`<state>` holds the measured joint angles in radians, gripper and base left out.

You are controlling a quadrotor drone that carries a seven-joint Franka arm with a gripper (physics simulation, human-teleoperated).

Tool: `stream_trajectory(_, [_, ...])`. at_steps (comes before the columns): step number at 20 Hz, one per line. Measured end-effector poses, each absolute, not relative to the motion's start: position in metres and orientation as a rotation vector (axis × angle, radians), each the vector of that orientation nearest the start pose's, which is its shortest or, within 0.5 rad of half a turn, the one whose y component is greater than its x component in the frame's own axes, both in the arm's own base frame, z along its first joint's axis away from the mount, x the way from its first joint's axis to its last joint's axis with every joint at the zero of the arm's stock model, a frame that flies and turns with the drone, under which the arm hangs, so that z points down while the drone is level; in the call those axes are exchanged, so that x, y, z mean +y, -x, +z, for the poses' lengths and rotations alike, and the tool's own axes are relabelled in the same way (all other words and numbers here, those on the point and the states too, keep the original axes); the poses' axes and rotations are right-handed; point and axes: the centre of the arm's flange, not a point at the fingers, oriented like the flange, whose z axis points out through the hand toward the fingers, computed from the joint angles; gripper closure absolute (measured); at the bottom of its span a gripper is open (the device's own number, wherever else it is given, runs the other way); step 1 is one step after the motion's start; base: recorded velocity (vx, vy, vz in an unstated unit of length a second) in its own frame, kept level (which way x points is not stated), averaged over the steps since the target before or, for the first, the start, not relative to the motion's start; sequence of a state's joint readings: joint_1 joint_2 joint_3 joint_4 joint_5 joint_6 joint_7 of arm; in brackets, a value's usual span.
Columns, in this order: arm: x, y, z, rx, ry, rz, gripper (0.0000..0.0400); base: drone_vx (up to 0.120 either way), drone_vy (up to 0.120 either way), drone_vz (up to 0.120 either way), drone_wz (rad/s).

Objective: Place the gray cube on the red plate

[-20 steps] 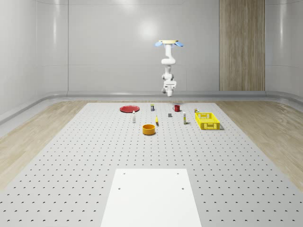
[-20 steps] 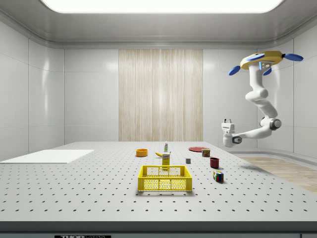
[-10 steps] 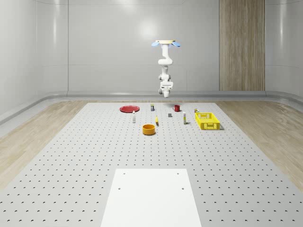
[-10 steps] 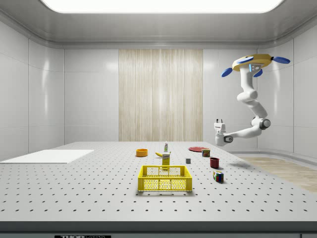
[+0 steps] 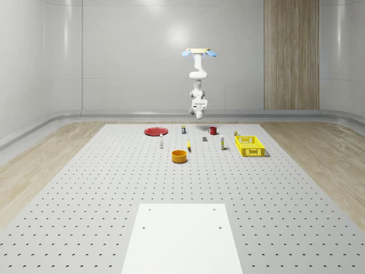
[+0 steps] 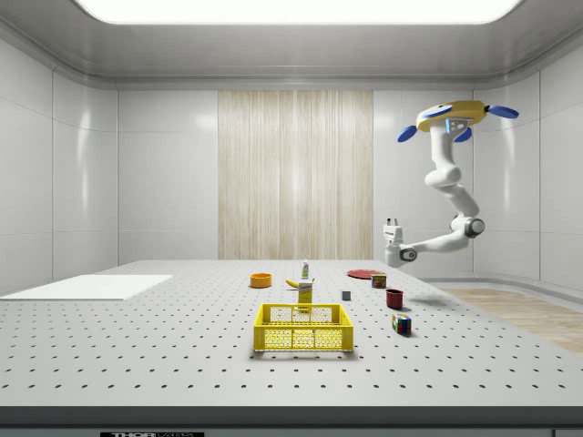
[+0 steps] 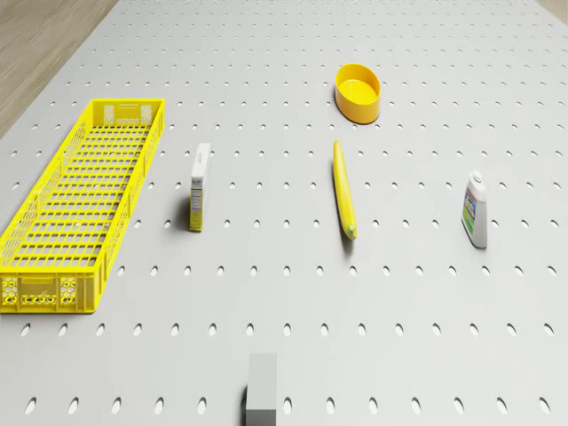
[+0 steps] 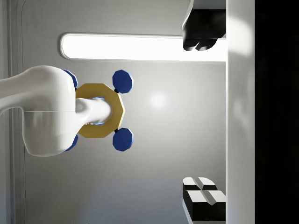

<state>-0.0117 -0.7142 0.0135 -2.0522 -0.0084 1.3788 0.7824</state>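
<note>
- Far left of the yellow crate (image 5: pixel 250 145) in the whole-scene view: red plate (image 5: pixel 155 131), flat on the table (image 5: pixel 114 188), nothing on it
- Next rightward, high above the table and left of the crate: drone (image 5: pixel 199 52), hovering, arm hanging below
- Gripper (image 6: pixel 393 221) turned upward, well above the table and well apart from everything on it; fingers (image 8: pixel 202 198) spread wide, holding nothing
- Closer to the crate's left, between plate and crate: gray cube (image 5: pixel 205 138), resting on the table, not yet picked up
- Step in hand, judged: the approach, before any grasp
- Next move calls for swinging the gripper to point down, bringing it over the cube, descending with the jaws apart, then closing
- Cube (image 7: pixel 263 399) sitting flat, faces roughly square to the table's hole rows; no real long axis, so either pair of side faces likely to serve
</note>
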Motion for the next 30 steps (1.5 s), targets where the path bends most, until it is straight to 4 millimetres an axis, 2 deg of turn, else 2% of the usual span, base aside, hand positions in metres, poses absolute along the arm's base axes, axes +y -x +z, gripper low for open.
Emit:
stream_trajectory(8, [0.007, -0.302, 0.691, 1.219, 2.94, -0.109, 0.0, 0.12, 0.0, 0.0, 0.0])
stream_trajectory(14, [0.018, -0.301, 0.69, 1.259, 3.034, -0.193, 0.0, 0.12, 0.0, 0.0, 0.0])
stream_trajectory(18, [0.035, -0.301, 0.685, 1.317, 3.172, -0.322, 0.0, 0.12, 0.0, 0.0, 0.0])
stream_trajectory(21, [0.055, -0.301, 0.675, 1.391, 3.343, -0.508, 0.0, 0.12, 0.0, -0.067, 0.0])
stream_trajectory(24, [0.079, -0.302, 0.651, 1.494, 3.581, -0.842, 0.0, 0.12, 0.0, -0.08, 0.0])
stream_trajectory(26, [0.093, -0.303, 0.625, 1.571, 3.752, -1.201, 0.0, 0.12, 0.0, -0.12, 0.0])
stream_trajectory(28, [0.099, -0.304, 0.591, 1.633, 3.876, -1.71, 0.0, 0.12, 0.0, -0.12, 0.0])
stream_trajectory(30, [0.093, -0.305, 0.558, 1.645, 3.869, -2.38, 0.0, 0.12, 0.0, -0.12, 0.0])
